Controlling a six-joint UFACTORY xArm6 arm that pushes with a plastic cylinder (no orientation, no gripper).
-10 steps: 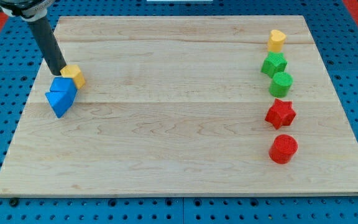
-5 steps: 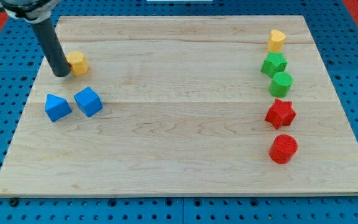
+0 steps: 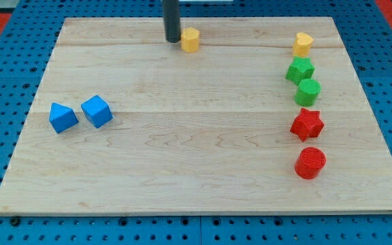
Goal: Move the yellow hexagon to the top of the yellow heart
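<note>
Looking first at the working end, you have no jaws on this rig, so there is nothing to call apart or together; you have only my tip (image 3: 173, 41), the lower end of a dark rod, resting on the bench (image 3: 196, 197) near the view's top edge. Just beside it, on the view's right and touching or very nearly so, sits the yellow hexagon (image 3: 191, 39).

The relation your next move turns on is this: the hexagon lies to the view's right of my tip, and the yellow heart (image 3: 303, 44) lies further right again, well apart, at almost the same height in the view. Tip, hexagon and heart stand nearly in one line, so a push toward the view's right looks sound. I judge you must bias it slightly toward the view's top, since the hexagon has to end above the heart, where little bench remains.

Below the heart run a green star (image 3: 299, 70), a green rounded block (image 3: 308, 92), a red star (image 3: 307, 124) and a red cylinder (image 3: 310, 163). Two blue blocks (image 3: 63, 117) (image 3: 96, 111) lie at the view's left. No containers are present.
</note>
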